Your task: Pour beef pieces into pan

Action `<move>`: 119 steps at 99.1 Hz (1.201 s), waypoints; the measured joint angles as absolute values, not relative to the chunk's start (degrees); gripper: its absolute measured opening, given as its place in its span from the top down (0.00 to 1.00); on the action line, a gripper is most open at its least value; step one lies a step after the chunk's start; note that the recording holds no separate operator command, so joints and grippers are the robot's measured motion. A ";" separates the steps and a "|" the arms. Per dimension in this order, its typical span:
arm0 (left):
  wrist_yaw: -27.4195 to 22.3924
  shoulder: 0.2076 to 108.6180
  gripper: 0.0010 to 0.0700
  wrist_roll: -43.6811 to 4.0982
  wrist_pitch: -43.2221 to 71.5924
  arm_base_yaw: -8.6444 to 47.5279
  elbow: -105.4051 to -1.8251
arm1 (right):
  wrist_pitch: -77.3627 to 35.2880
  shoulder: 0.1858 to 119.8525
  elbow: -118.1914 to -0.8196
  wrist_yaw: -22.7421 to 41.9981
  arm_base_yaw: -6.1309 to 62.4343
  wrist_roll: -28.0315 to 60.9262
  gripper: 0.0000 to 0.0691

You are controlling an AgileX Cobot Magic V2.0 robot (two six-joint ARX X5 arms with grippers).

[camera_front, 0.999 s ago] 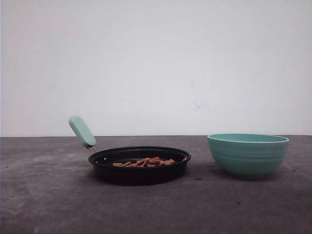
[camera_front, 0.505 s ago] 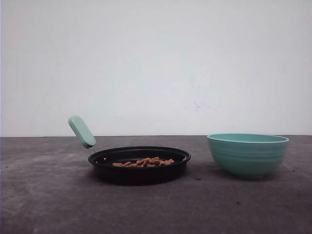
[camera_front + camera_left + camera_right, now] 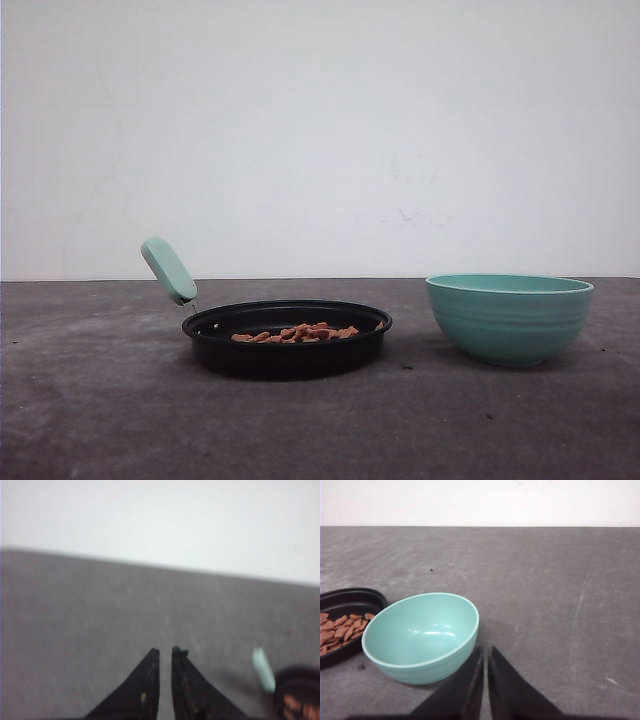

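Your beef pieces (image 3: 296, 332) already lie in the shallow black pan (image 3: 286, 338), which sits on the grey desk (image 3: 100, 420) just left of the empty teal ribbed bowl (image 3: 509, 317). The pour looks done, so hold both arms clear and don't nudge either vessel. Your left hand (image 3: 165, 653) and right hand (image 3: 485, 652) are narrowed to a slit, holding nothing. The chunks are small, irregular, reddish-brown; the bowl is glossy inside; the pan's mint handle (image 3: 168, 270) is rounded and tilts upward.
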State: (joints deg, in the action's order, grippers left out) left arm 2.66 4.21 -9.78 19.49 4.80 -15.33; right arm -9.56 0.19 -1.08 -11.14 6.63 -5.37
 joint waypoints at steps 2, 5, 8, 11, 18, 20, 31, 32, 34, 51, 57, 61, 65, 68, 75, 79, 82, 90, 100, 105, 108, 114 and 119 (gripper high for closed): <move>2.13 3.51 0.99 -10.17 19.46 4.51 -14.11 | -9.56 0.21 -1.08 -11.14 6.63 -5.37 0.98; 1.26 2.63 0.99 -10.72 19.44 4.10 -12.45 | -9.56 0.19 -1.08 -11.14 6.63 -5.37 0.98; 0.64 1.93 0.99 -11.33 19.44 3.90 -11.07 | -9.56 0.21 -1.08 -11.16 6.63 -5.37 0.98; -0.05 1.28 0.99 -11.70 19.44 3.81 -9.65 | -9.56 0.21 -1.08 -11.14 6.63 -5.37 0.98; -0.43 0.32 0.99 -12.12 19.42 3.75 -7.62 | -9.56 0.19 -1.08 -11.14 6.63 -5.37 0.98; -0.40 0.27 0.99 -12.23 19.38 3.75 -7.22 | -9.56 0.21 -1.08 -11.14 6.63 -5.37 0.98; -0.38 0.30 0.99 -12.23 18.90 3.60 -5.19 | -9.56 0.21 -1.08 -11.14 6.63 -5.37 0.98; -0.36 0.30 0.99 -12.23 18.83 3.60 -4.95 | -9.56 0.21 -1.08 -11.14 6.63 -5.37 0.98; -0.32 0.27 0.99 -12.25 18.59 3.60 -4.54 | -9.56 0.21 -1.08 -11.14 6.63 -5.37 0.98; -0.05 0.21 0.99 -10.50 16.82 3.42 -4.08 | -9.54 0.19 -1.06 -11.14 6.63 -5.37 0.98; 0.03 0.21 0.99 -9.80 16.80 3.38 -4.05 | -9.54 0.19 -1.06 -11.14 6.63 -5.34 0.98; 0.05 0.21 0.99 -9.63 16.80 3.38 -4.05 | -9.54 0.21 -1.06 -11.11 6.63 -5.37 0.98; 0.03 0.21 0.99 -9.50 16.80 3.38 -4.05 | -9.54 0.21 -1.06 -11.14 6.63 -5.34 0.98; 0.03 0.21 0.99 -9.37 16.80 3.38 -4.05 | -9.54 0.19 -1.06 -11.11 6.63 -5.37 0.98; 0.03 0.21 0.99 -8.99 16.80 3.38 -4.05 | -9.54 0.21 -1.06 -11.14 6.63 -5.37 0.98; 0.03 0.21 0.99 -8.95 16.78 3.38 -4.05 | -9.54 0.19 -1.06 -11.11 6.63 -5.34 0.98; 0.03 0.21 0.99 -8.91 16.78 3.38 -4.05 | -9.54 0.19 -1.06 -11.14 6.63 -5.34 0.98; 0.03 0.21 0.99 -8.71 16.78 3.38 -4.05 | -9.54 0.19 -1.06 -11.11 6.63 -5.37 0.98; 0.03 0.21 0.99 -8.56 16.78 3.38 -4.05 | -9.54 0.19 -1.06 -11.14 6.63 -5.34 0.98; 0.03 0.21 0.99 -8.56 16.78 3.38 -4.05 | -9.54 0.19 -1.06 -11.11 6.63 -5.34 0.98; 0.03 0.21 0.99 -8.56 16.78 3.38 -4.05 | -9.54 0.19 -1.06 -11.14 6.63 -5.37 0.98; 0.03 0.21 0.99 -8.56 16.78 3.38 -4.05 | -9.54 0.19 -1.06 -11.11 6.63 -5.37 0.98; 0.03 0.21 0.99 -8.56 16.78 3.38 -4.05 | -9.54 0.19 -1.06 -11.11 6.63 -5.37 0.98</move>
